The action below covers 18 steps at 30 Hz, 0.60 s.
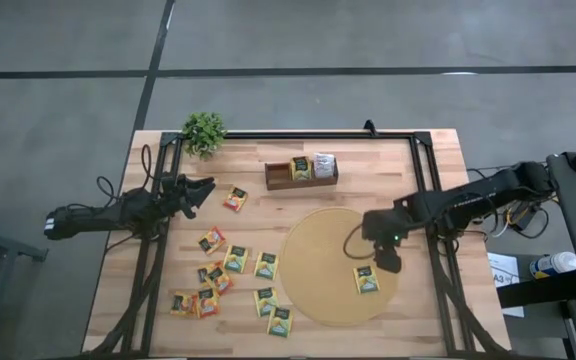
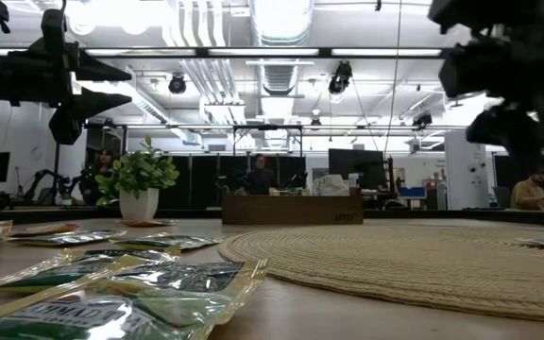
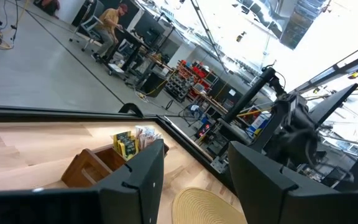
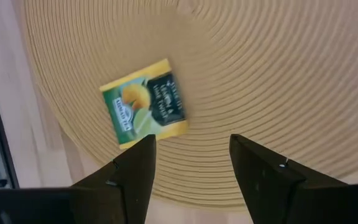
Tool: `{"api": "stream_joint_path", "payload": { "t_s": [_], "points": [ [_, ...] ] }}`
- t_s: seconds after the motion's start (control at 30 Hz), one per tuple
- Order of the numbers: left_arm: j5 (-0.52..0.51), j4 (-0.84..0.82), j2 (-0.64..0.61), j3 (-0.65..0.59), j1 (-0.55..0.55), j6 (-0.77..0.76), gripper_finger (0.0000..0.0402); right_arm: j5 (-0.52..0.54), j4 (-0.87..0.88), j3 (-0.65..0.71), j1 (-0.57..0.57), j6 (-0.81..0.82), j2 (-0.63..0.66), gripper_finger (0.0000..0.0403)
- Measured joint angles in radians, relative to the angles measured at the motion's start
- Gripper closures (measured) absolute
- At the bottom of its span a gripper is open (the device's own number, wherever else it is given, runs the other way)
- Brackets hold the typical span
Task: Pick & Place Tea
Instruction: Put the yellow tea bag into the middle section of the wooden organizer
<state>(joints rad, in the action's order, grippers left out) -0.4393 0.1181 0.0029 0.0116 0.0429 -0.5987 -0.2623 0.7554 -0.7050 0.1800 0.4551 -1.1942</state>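
Observation:
One yellow-green tea sachet lies flat on the round tan mat, near the mat's right front part. My right gripper hangs above the mat just beside this sachet, pointing steeply down, open with nothing between its fingers. Several more sachets lie scattered flat on the wood to the left of the mat. The wooden tray at the back holds a few sachets standing in its slots. My left gripper waits open near the table's left edge, raised and roughly level.
A small potted plant stands at the back left corner. A dark frame runs along the table's sides and back. One sachet lies alone near my left gripper. People sit in the room behind.

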Motion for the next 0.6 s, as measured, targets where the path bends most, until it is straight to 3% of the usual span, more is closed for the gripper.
{"api": "stream_joint_path", "payload": {
  "t_s": [0.3, 0.6],
  "points": [
    [0.000, 0.000, 0.000, 0.000, 0.000, 0.000, 0.0228, 0.088, -0.145, 0.117, 0.137, 0.192, 0.000, 0.0200],
    [0.000, 0.000, 0.000, 0.000, 0.000, 0.000, 0.0228, 0.108, -0.217, 0.164, 0.144, 0.245, 0.000, 0.0200]
  ]
}}
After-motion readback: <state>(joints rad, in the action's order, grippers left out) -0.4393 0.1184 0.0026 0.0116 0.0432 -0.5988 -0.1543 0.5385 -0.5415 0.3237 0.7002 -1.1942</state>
